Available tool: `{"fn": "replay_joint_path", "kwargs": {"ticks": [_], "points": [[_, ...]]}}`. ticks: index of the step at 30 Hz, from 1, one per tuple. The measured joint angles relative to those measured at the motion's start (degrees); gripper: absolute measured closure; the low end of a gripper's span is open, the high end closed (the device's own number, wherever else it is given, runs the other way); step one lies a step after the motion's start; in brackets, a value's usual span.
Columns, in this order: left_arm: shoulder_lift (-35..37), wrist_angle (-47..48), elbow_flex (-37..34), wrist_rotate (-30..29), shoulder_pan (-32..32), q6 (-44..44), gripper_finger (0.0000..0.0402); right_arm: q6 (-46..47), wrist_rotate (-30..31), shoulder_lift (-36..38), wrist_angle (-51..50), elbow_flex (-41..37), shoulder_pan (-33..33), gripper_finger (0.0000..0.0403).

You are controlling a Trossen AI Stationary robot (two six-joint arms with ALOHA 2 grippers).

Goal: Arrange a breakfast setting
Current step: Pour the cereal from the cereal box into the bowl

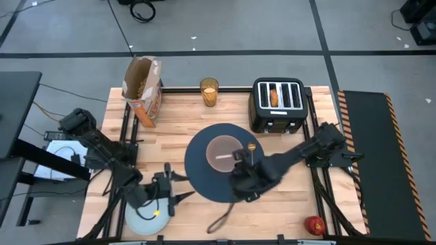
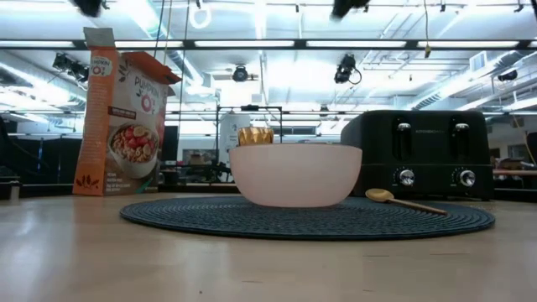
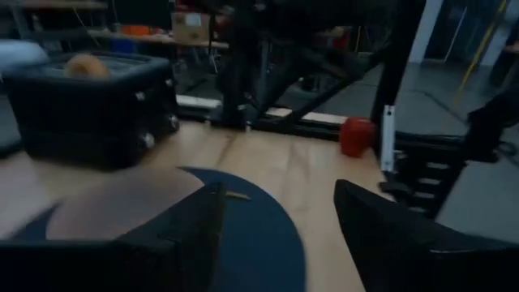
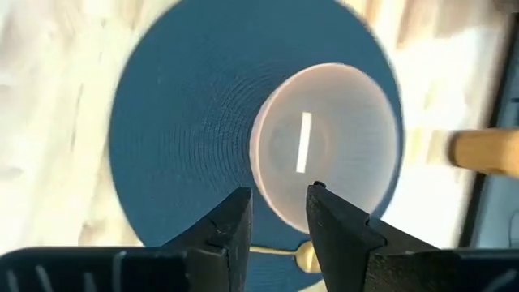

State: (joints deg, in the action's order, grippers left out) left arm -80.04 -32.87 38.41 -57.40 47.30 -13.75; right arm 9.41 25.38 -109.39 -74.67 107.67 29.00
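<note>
Hovering right gripper (image 4: 276,212) above mat (image 1: 201,173), fingers slightly parted, pinching nothing. Bowl (image 1: 224,152) sitting on mat centre, spoon (image 2: 403,201) lying just beside it. Left gripper (image 1: 165,192) spreading near plate (image 1: 144,219), empty. Judging: approaching plate rim high and square.

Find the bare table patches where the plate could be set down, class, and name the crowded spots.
Bare wood lies between the cereal box and the mat, and between the mat and the apple. Crowded: the mat's right side, under the right gripper, by bowl and spoon.
</note>
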Motion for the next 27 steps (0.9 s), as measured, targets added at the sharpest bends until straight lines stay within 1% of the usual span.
{"fn": "replay_joint_path", "kwargs": {"ticks": [2,4,6,8,10,13,16,18,22,24,27], "points": [[1.52,0.76,1.76,0.54,-1.86,7.11,0.013,3.63,2.02,2.34,-0.34,-1.33,2.27,0.0279],[4.14,3.73,5.57,0.29,-3.71,13.88,0.0105,7.19,4.11,4.44,-0.38,-2.69,4.38,0.028],[6.86,11.25,10.21,-1.72,-5.73,16.63,0.0085,10.73,6.21,6.25,-0.37,-4.55,6.36,0.028],[8.98,23.59,15.74,-3.4,-8.3,14.85,0.0074,14.33,7.68,7.83,-0.48,-6.64,8.23,0.028],[10.0,38.92,21.95,-4.66,-11.48,9.11,0.0069,17.81,8.64,9.06,-0.37,-8.83,9.92,0.028],[10.28,61.78,31.21,-4.57,-16.78,1.26,0.0068,22.19,9.87,10.37,-0.33,-12.15,12.11,0.028],[10.08,78.7,40.8,-2.82,-23.58,-4.52,0.0068,25.07,11.09,11.29,-0.33,-15.45,13.65,0.028],[9.91,87.14,46.79,0.37,-28.84,-7.32,0.0068,26.52,11.16,11.54,-0.21,-17.32,14.11,0.028],[10.02,97.22,55.35,7.29,-40.52,-8.01,0.0068,28.5,11.14,11.6,-0.27,-20.27,14.17,0.028],[9.95,102.57,57.44,8.92,-45.82,-7.75,0.0068,28.59,11.17,11.6,0.14,-21.73,14.13,0.028],[9.98,109.84,58.08,10.75,-52.97,-7.88,0.0068,28.61,11.11,11.6,0.11,-23.36,14.09,0.028]]}}
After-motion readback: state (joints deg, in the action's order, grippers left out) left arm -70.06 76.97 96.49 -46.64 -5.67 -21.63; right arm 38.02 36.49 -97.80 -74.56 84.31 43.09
